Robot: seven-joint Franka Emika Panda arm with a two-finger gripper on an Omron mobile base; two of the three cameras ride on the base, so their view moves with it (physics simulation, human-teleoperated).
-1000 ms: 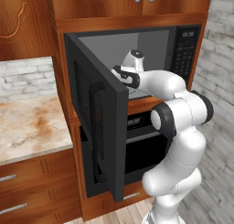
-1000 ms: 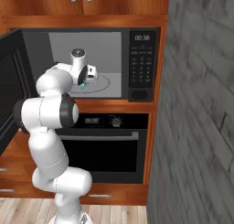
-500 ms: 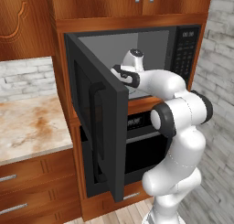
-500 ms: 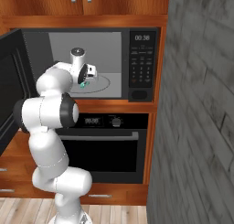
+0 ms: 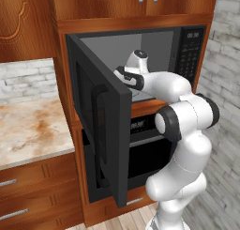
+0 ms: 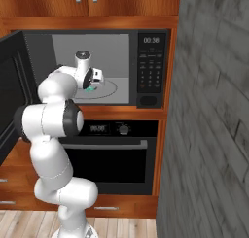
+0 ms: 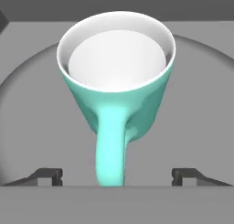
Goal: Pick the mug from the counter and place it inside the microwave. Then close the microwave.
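Mug (image 7: 116, 88) sits upright on the round plate (image 7: 201, 109) inside the microwave (image 6: 97, 69), teal body w/ white rim and pale inside, nothing in it. Handle points toward the hand cam, running down btwn the two finger tips. Gripper (image 7: 117, 175) is spread wide: tips (image 7: 48, 175) sit well apart on either side of the handle, neither touching it, so mug is loose, not gripped. In right base view a sliver of teal shows just under the hand (image 6: 92, 76), over the plate's left part. Grey cavity holds the plate and mug; arm reaches in through the opening.

Microwave door (image 5: 103, 140) stands swung out to the left, w/ vertical bar handle (image 5: 98, 130) facing the room. Keypad (image 6: 150, 69) at right, display lit. Below it the black oven (image 6: 112, 154) w/ horizontal handle, door shut. Counter (image 5: 30, 130) left of the cabinet, beige w/ rust blotches, over brown drawers (image 5: 28, 201). Wooden cupboards (image 6: 87, 1) above.
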